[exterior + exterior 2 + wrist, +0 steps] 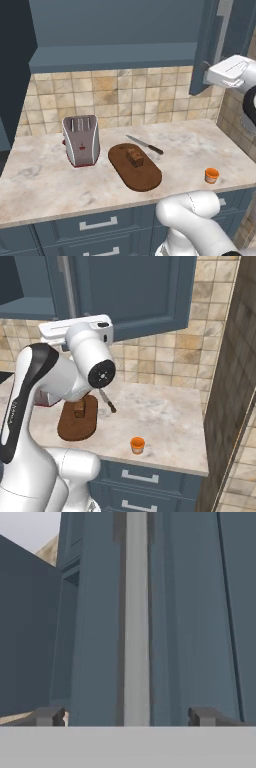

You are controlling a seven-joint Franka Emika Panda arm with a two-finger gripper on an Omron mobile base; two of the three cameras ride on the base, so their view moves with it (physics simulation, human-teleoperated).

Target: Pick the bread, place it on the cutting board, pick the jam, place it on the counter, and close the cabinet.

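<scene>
A: How is the cutting board (137, 172) laid?
B: Its long axis is seen running diagonally on the counter (45, 175), with the bread (134, 157) on its far half. The jam (211, 175) stands apart, near the counter's front edge.
A: And the gripper (128, 716)?
B: Its fingers are spread wide astride the cabinet (190, 612) door's upright handle (136, 612), nothing gripped.

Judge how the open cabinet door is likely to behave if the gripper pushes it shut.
The cabinet door looks like a rigid flat panel, so it would probably swing as one piece without flexing. Its smooth face may let the fingers slide. The open gripper straddles the slim handle, which could steady contact.
</scene>
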